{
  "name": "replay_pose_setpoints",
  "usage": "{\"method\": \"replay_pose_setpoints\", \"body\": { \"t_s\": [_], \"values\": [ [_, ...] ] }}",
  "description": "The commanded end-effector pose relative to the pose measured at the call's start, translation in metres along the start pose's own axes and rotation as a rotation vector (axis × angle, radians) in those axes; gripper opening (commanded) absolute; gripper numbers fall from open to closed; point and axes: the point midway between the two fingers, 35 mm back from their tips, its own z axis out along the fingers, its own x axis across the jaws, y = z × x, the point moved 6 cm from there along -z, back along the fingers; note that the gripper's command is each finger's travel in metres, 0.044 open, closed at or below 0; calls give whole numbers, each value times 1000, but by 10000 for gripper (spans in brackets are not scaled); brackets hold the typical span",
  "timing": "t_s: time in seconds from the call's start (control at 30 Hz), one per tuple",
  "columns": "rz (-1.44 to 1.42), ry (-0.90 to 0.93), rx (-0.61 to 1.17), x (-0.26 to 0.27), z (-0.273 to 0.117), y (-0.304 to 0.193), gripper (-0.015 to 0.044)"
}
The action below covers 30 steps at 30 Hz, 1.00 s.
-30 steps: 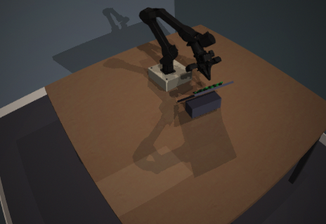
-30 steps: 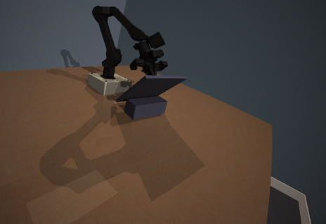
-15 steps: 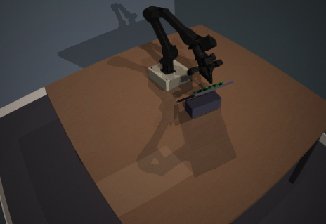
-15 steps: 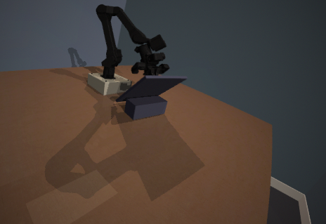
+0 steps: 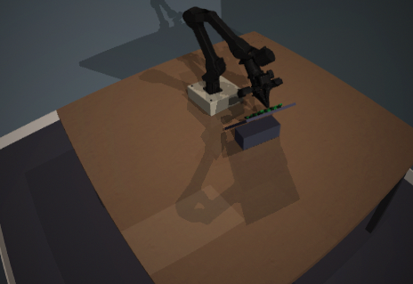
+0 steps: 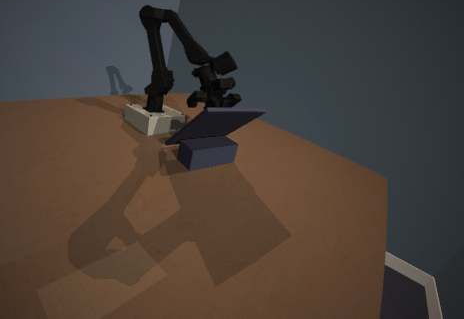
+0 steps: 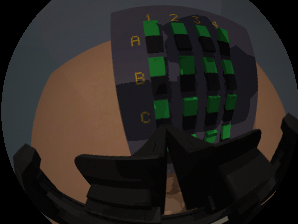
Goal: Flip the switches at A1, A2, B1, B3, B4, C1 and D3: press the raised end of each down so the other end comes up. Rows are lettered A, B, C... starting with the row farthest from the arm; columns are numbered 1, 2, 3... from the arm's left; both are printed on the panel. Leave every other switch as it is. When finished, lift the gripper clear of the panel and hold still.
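The tilted panel (image 5: 290, 105) (image 6: 215, 122) (image 7: 126, 100) carries rows of rocker switches. In the wrist view A1 (image 7: 151, 28), A2 (image 7: 179, 28), B1 (image 7: 157, 66), B3 (image 7: 210, 65), B4 (image 7: 228, 66) and C1 (image 7: 161, 109) each show green on the far half and black on the near half. D3 (image 7: 211, 136) is partly visible; D1 and D2 are mostly hidden by the fingers. Which ends are raised is hard to tell. My gripper (image 5: 268, 105) (image 7: 164, 129) is shut and empty, its tips close over the panel by C1's near end; contact is unclear.
A dark block (image 5: 261, 137) (image 6: 212, 156) stands under the panel on the wooden table (image 5: 156, 166) (image 6: 340, 211). The arm's pale base (image 5: 218, 103) (image 6: 162, 124) is close to the panel's lower edge. The arm's shadow falls across part of the panel.
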Motion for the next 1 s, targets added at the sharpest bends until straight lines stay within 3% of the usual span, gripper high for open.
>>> {"method": "replay_pose_setpoints", "body": {
  "t_s": [0.0,0.97],
  "values": [
    [-7,4,4,0,0,-1,0],
    [-7,4,4,0,3,-1,0]
  ]
}}
